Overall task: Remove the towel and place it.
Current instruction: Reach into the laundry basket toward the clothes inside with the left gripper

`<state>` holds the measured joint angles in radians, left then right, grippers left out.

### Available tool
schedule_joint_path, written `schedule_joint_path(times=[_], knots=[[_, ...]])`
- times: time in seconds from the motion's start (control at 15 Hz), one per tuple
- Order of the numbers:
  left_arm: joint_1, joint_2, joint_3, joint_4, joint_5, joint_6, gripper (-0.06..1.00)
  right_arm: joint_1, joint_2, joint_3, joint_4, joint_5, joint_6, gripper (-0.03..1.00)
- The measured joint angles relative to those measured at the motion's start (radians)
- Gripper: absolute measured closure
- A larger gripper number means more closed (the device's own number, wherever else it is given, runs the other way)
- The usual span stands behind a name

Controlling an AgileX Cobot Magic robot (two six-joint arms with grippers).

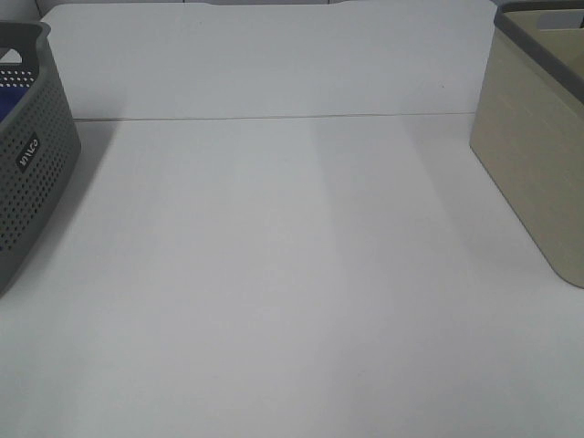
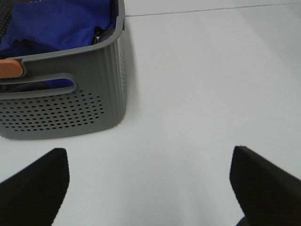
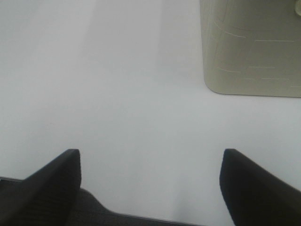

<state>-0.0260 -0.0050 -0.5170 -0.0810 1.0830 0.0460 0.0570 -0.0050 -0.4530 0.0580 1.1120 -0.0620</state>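
Nothing has really started here, as far as I can see. The towel (image 2: 51, 23) lies bunched up inside the grey basket (image 2: 70, 108), well ahead of the left gripper (image 2: 148, 151) and off to one side of it, not in line with the gap between the jaws. Those jaws are spread wide with only bare table (image 2: 197, 84) between them; they hold nothing and touch nothing. There is a small orange piece (image 2: 9, 69) on the basket's near rim, and I can't tell what it is.

The right gripper (image 3: 150, 151) is the same: jaws released and wide apart, with empty table between them. The beige basket (image 3: 254, 47) stands ahead of it, beyond one jaw and well clear of both fingers.

From the high camera neither arm shows at all. There are only the two baskets at opposite edges and a broad stretch of table between them, with a sliver of blue peeking over the grey rim.

So my reckoning is that the whole job is left to do. The towel has not been lifted, gripped or even touched. The left arm looks the nearer one, and it would have to come forward and over the rim, get its jaws down into the folds and close on the cloth. Then it must draw it out, which may take some height since the cloth is heaped and could snag on the wall. After that it has to be set down somewhere; the task doesn't say where, and I won't guess
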Motion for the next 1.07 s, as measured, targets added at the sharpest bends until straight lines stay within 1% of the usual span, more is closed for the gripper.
schedule_joint_path(times=[0.33, 0.4, 0.53, 0.73, 0.87, 0.93, 1.0, 1.07], knots=[[0.0, 0.002, -0.002, 0.0, 0.001, 0.0, 0.09, 0.0, 0.0, 0.0, 0.0, 0.0, 0.0, 0.17], [0.0, 0.011, -0.006, 0.0, 0.009, 0.0, 0.09, 0.0, 0.0, 0.0, 0.0, 0.0, 0.0, 0.17], [0.0, 0.093, -0.063, 0.0, 0.056, 0.025, 0.09, 0.0, 0.0, 0.0, 0.0, 0.0, 0.0, 0.17], [0.0, 0.333, -0.265, 0.004, 0.111, 0.116, 0.09, 0.0, 0.0, 0.0, 0.0, 0.0, 0.0, 0.17], [0.0, 0.526, -0.433, 0.028, 0.132, 0.226, 0.09, 0.0, 0.0, 0.0, 0.0, 0.0, 0.0, 0.17], [0.0, 0.64, -0.534, 0.052, 0.135, 0.289, 0.09, 0.0, 0.0, 0.0, 0.0, 0.0, 0.0, 0.17], [0.0, 0.7, -0.586, 0.062, 0.136, 0.313, 0.09, 0.0, 0.0, 0.0, 0.0, 0.0, 0.0, 0.17], [0.0, 0.91, -0.768, 0.136, 0.136, 0.403, 0.09, 0.0, 0.0, 0.0, -0.002, 0.0, 0.0, 0.17]])
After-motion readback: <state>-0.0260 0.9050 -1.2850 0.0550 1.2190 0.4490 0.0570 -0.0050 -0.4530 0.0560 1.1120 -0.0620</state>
